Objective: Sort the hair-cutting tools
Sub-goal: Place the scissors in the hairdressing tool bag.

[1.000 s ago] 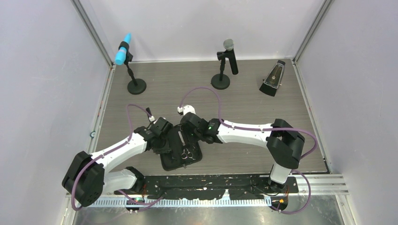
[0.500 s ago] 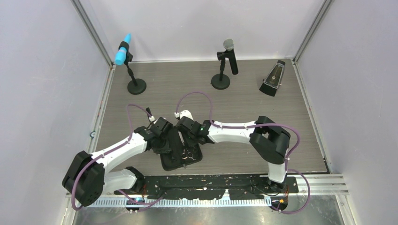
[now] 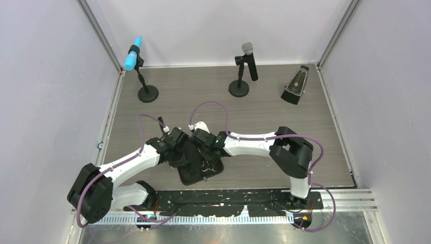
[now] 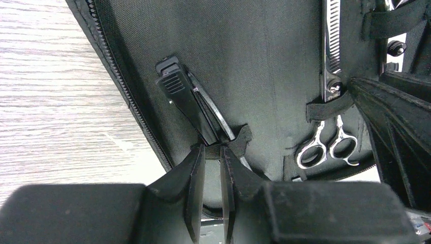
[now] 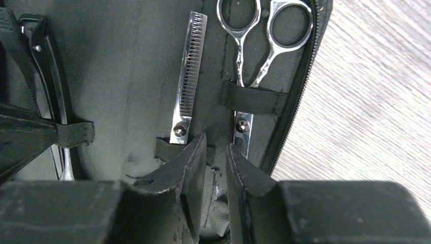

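Observation:
The black zip case (image 3: 189, 175) lies open near the table's front. In it, two silver scissors sit under elastic straps: a plain pair (image 5: 264, 46) and a toothed pair (image 5: 188, 76), whose handles show in the left wrist view (image 4: 328, 147). Two black hair clips (image 4: 185, 99) lie under another strap (image 4: 236, 140); they also show in the right wrist view (image 5: 43, 71). My left gripper (image 4: 212, 152) is nearly closed, its tips pinching that strap beside the clips. My right gripper (image 5: 216, 150) is partly open on the case lining between the scissors. The comb is out of view.
Two microphones on round bases stand at the back, a blue one (image 3: 136, 58) on the left and a black one (image 3: 246, 63) in the middle. A metronome (image 3: 296, 84) stands at the back right. Walls close in the table on three sides.
My right gripper has moved lower over the case, and the case has turned and shifted slightly. The left gripper has stayed at the case's left half.

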Controlling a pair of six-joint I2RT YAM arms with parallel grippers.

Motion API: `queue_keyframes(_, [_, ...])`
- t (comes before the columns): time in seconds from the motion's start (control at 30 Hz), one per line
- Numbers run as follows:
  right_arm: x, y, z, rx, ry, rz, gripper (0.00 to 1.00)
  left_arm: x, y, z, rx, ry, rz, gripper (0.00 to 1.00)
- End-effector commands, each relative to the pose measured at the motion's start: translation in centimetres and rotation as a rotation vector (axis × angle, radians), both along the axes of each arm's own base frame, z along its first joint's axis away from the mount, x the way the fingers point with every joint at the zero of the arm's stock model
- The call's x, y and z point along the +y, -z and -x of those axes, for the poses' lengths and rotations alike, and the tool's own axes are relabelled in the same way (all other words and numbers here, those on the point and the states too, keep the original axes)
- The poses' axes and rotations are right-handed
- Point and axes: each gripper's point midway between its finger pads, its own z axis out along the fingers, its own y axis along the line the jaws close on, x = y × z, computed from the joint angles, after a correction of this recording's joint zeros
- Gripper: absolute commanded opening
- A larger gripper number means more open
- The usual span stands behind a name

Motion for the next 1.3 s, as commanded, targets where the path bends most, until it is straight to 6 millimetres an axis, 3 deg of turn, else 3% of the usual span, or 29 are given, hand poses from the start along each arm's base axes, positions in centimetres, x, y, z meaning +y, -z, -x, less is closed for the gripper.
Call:
queue_keyframes(0.0, [-0.3, -2.6, -1.2, -0.07, 0.01, 0.03, 0.31, -1.2, -0.3, -0.4, -0.014, 0.001, 0.05, 0.19])
queue_keyframes(0.17, [0.4, -5.4, -1.4, -0.093, -0.007, -0.027, 0.31, -1.1, -0.3, -0.4, -0.013, -0.001, 0.044, 0.19])
queue_keyframes(0.27, [0.4, -5.8, -1.5, -0.102, -0.006, -0.031, 0.32, -1.1, -0.3, -0.4, -0.011, 0.001, 0.045, 0.19])
queue_keyframes(0.53, [0.8, -3.4, -1.6, -0.055, -0.009, 0.005, 0.33, -1.1, -0.2, -0.4, -0.01, 0.001, 0.044, 0.19])
queue_keyframes(0.97, [-0.6, 0.3, -1.8, -0.022, 0.021, 0.09, 0.32, -1.2, -0.3, -0.4, -0.012, 0.003, 0.048, 0.19])
queue_keyframes(1.1, [-0.2, 1.1, -1.0, 0.024, -0.001, 0.076, 0.27, -1.5, -0.4, -0.4, -0.013, -0.003, 0.066, 0.19])
queue_keyframes(1.27, [-0.5, 2.1, 0.3, 0.083, 0.004, 0.07, 0.11, -2.5, -0.6, -0.6, -0.02, -0.028, 0.122, 0.19])
